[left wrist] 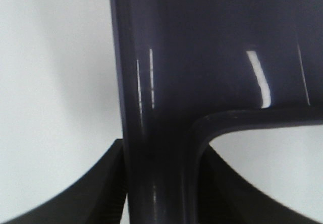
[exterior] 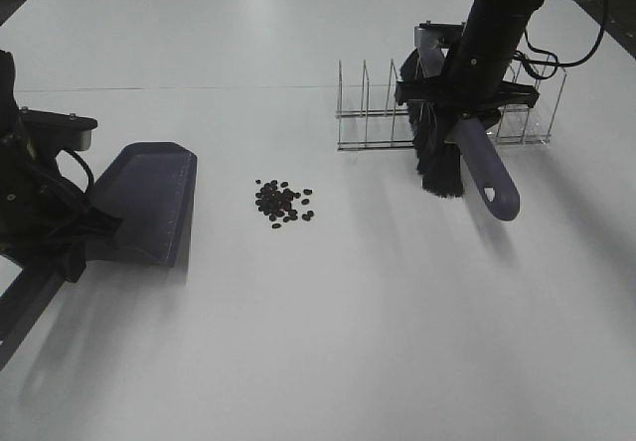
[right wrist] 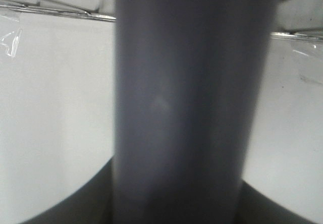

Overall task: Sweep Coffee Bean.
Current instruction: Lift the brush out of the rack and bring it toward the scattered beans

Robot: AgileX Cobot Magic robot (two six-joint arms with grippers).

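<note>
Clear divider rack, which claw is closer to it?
Right. The right claw, gripping the brush, is right at the rack; the left claw holds the dustpan far off, beyond the coffee beans.

The dustpan [exterior: 149, 203] handle disappears under the left arm [exterior: 30, 193] and off the near left edge. Up close the brush [right wrist: 186, 108] handle is a blur, both ends cut off, hiding most of the right gripper [right wrist: 176, 209]. The coffee bean [exterior: 283, 201] pile is too small to count.
</note>
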